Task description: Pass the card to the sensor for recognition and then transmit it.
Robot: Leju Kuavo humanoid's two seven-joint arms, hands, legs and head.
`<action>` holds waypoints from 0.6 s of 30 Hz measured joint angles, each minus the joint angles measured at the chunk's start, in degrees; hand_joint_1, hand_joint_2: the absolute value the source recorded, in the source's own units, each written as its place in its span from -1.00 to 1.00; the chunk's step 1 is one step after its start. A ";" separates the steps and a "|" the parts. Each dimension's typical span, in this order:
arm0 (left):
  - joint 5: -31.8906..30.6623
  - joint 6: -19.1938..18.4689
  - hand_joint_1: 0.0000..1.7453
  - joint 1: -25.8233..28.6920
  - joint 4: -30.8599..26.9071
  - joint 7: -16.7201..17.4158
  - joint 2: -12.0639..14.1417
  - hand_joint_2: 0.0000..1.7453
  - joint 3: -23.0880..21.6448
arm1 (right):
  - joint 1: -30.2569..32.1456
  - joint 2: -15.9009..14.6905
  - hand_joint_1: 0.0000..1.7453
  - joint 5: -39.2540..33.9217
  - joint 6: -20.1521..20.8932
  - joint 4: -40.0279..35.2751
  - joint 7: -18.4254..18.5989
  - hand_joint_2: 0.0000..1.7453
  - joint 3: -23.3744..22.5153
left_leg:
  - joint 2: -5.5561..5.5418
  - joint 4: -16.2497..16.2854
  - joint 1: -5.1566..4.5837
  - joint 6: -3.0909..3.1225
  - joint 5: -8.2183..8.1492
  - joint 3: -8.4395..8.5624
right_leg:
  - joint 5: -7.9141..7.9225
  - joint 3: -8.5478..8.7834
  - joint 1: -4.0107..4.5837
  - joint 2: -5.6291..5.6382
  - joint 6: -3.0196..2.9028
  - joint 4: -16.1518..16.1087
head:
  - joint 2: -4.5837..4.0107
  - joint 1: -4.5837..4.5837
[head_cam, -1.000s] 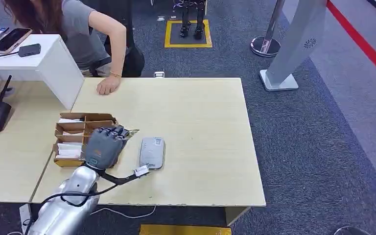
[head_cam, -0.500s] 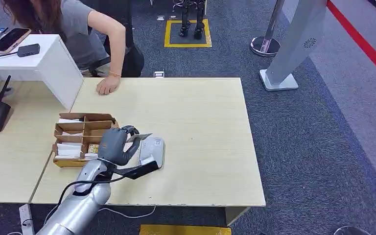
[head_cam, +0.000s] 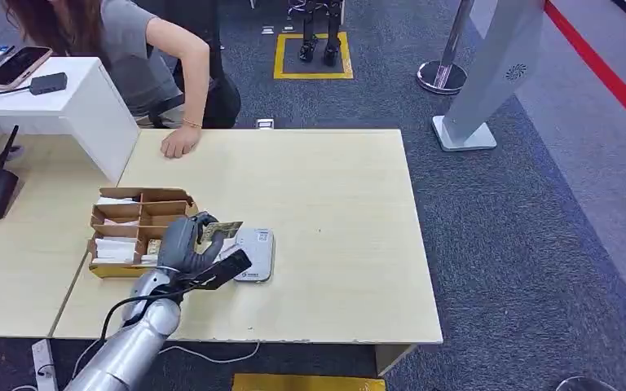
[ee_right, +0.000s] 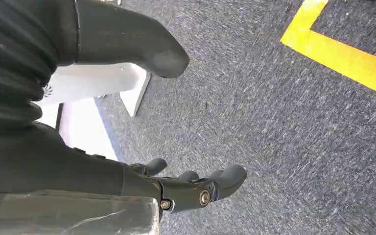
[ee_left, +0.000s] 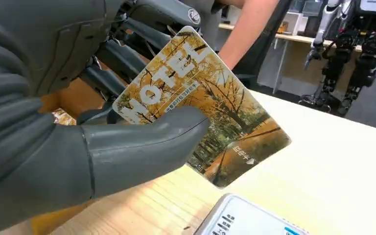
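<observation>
**Card held beside the reader**

The left hand pinches the autumn-orange printed hotel card between thumb and fingers, just above the pale wooden tabletop. The flat grey rectangular sensor lies immediately rightward. The right hand hangs empty, fingers apart.
</observation>
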 joint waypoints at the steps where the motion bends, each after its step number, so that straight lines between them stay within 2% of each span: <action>1: -0.71 0.09 1.00 -0.01 0.20 0.08 -0.04 1.00 -0.02 | -0.01 0.00 -1.00 0.00 0.00 0.00 0.00 1.00 0.04 | 0.00 0.00 0.00 0.00 0.00 0.00 | 0.00 0.00 0.00 0.00 0.00 0.00 | 0.00 0.00; 4: -3.39 0.46 1.00 -0.18 0.98 0.81 -0.17 1.00 -0.02 | -0.02 0.02 -1.00 0.00 0.00 0.00 0.00 1.00 0.33 | 0.00 0.00 0.00 0.00 0.00 0.00 | 0.00 0.00 0.00 0.00 0.00 0.00 | 0.00 0.00; 15: -4.06 0.50 1.00 -0.59 2.18 1.20 -0.44 1.00 -0.02 | -0.02 0.13 -1.00 0.00 0.00 0.00 0.00 1.00 0.42 | 0.00 0.00 0.00 0.00 0.00 0.00 | 0.00 0.00 0.00 0.00 0.00 0.00 | 0.00 0.00; 18: -7.22 1.44 1.00 -0.79 2.53 2.14 -0.41 1.00 -0.35 | -0.02 0.20 -1.00 0.00 0.00 0.00 0.00 1.00 0.44 | 0.00 0.00 0.00 0.00 0.00 0.00 | 0.00 0.00 0.00 0.00 0.00 0.00 | 0.00 0.00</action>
